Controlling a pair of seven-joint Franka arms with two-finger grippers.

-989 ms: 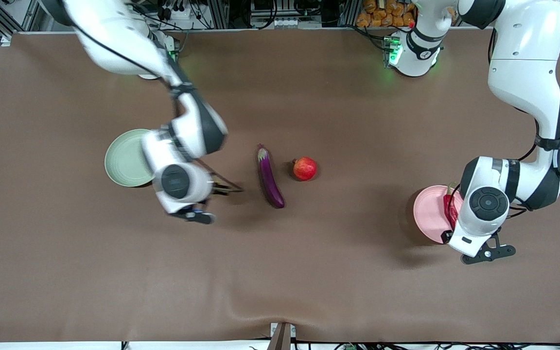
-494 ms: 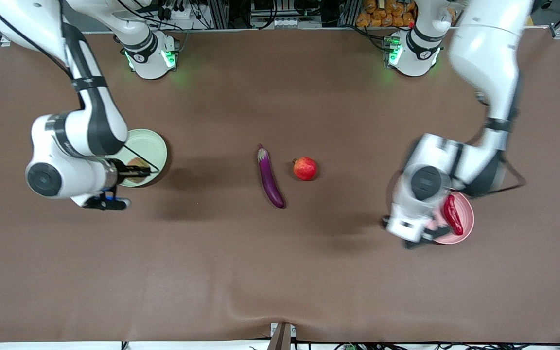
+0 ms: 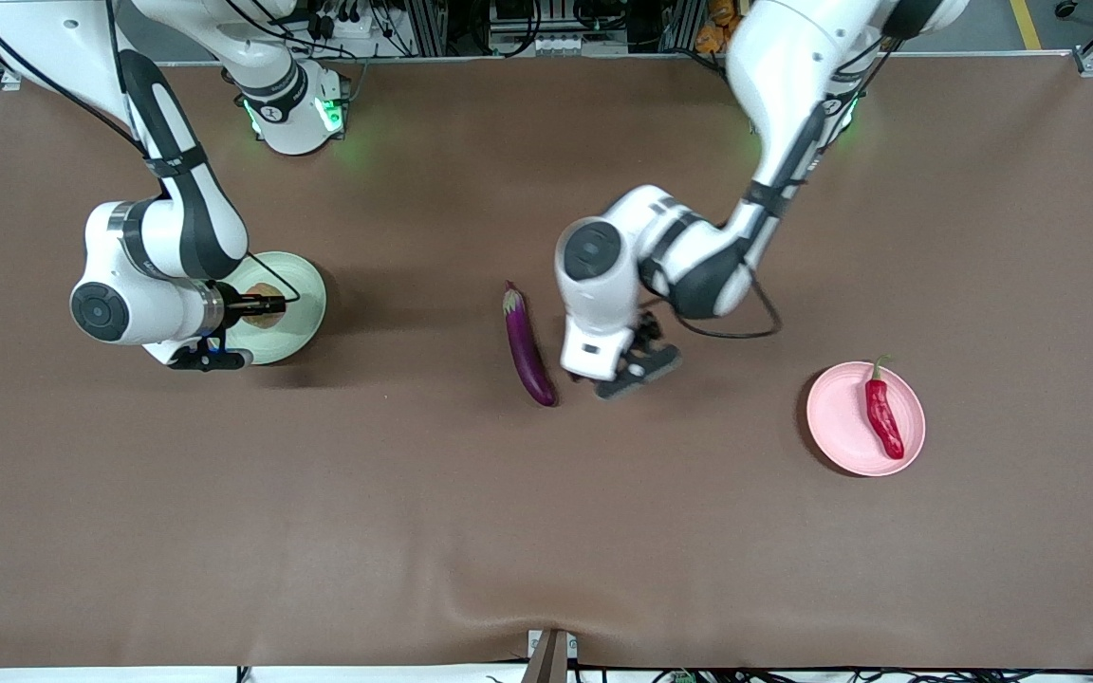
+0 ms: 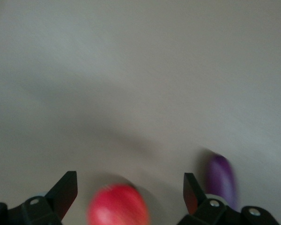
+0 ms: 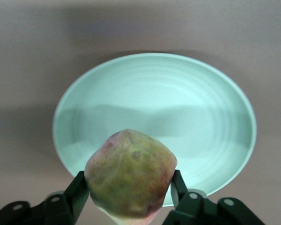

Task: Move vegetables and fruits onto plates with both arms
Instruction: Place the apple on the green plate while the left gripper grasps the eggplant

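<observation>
The right hand (image 5: 129, 199) grasps the peach (image 5: 130, 174) over the green plate (image 5: 215, 117), about to set it down, while the left hand (image 4: 130, 192), spread wide, hangs over the apple (image 4: 118, 205) beside the eggplant (image 3: 527, 346), needing descent and closure

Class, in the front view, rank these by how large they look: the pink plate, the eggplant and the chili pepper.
1. Pink plate, the widest.
2. Eggplant, about as long as the plate is wide, but far slimmer.
3. Chili pepper, shortest, lying on the plate.
</observation>
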